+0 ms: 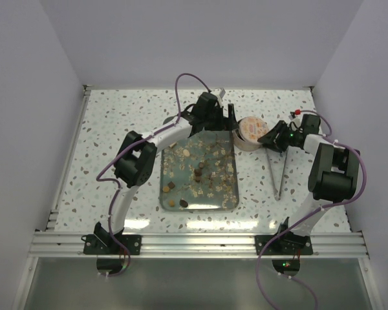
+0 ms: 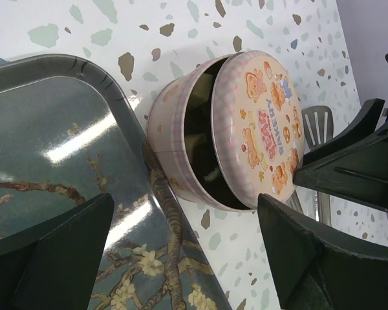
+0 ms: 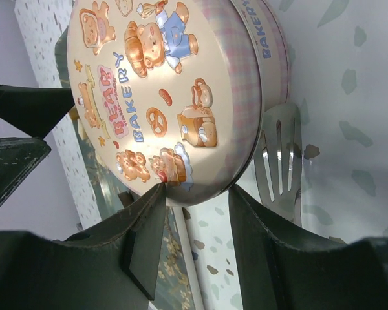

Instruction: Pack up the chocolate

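Brown and cream chocolate [image 1: 198,173]: small cubes, rounds and ovals, lying loose across your tray [image 1: 200,208].
Tray: glossy rounded rectangle, teal with a blossom-branch print.
Tin [image 2: 165,139]: round pink-checked metal, with the bear-printed lid [image 3: 161,84] tilted on it.
Left gripper [image 2: 184,206]: you see it spread wide and empty, facing the tin.
Right gripper [image 3: 197,197]: its tips sit at the lid's rim; you cannot tell whether it grips.

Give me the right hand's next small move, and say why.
Probably lift the lid clear of the tin and set it aside. The right hand appears to pinch the lid's rim. The lid sits tilted, leaving the tin only partly open, and the chocolates lie on the tray. The left hand hangs open beside the tin.
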